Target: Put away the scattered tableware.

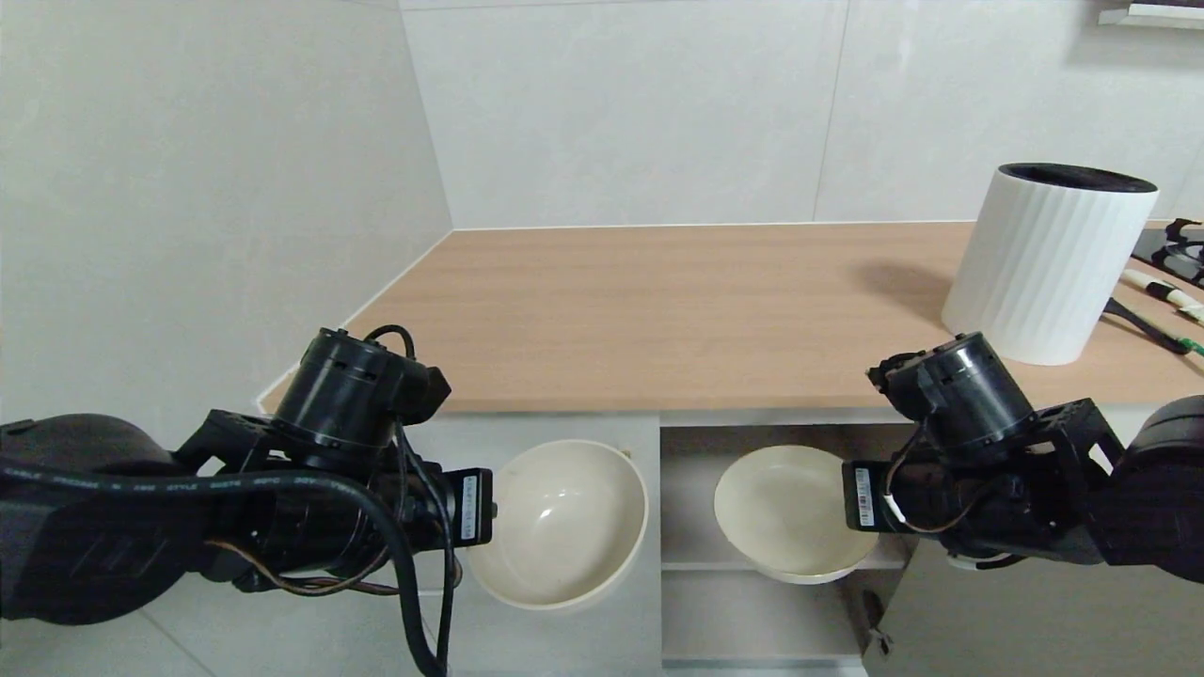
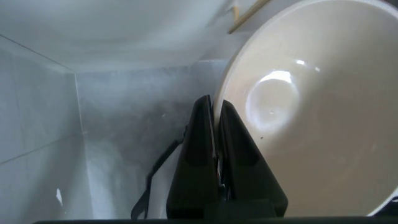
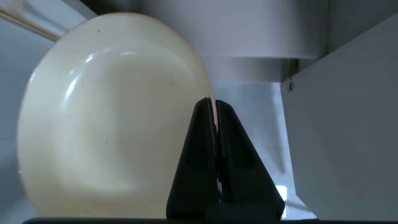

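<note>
At the lower left of the head view, the left gripper [image 1: 491, 512] is seen clamped onto the rim of a cream bowl [image 1: 564, 522], which is held tilted with its hollow turned toward the camera, in front of a closed grey cabinet front [image 1: 583, 428]. In the left wrist view the two dark fingers of the left gripper [image 2: 215, 104] are pressed narrowly together with the edge of the cream bowl [image 2: 311, 112] pinched between them. At the lower right of the head view, the right gripper [image 1: 851, 498] is closed in the same way on the rim of a shallow cream dish [image 1: 785, 512], which is held tilted at the mouth of an open cabinet compartment, over its shelf [image 1: 691, 564]; whether the dish touches the shelf cannot be told. In the right wrist view the right gripper [image 3: 215, 107] is shown squeezed thin on the edge of the shallow cream dish [image 3: 112, 118]. Above the cabinet, across the middle of the head view, a wooden countertop [image 1: 658, 310] is seen. On it, at the right, a white ribbed container [image 1: 1049, 268] with a dark rim stands upright, and just beyond it, at the right edge, dark-handled utensils [image 1: 1149, 326] lie flat. Farthest back, a pale tiled wall [image 1: 621, 113] fills the top of the frame.
</note>
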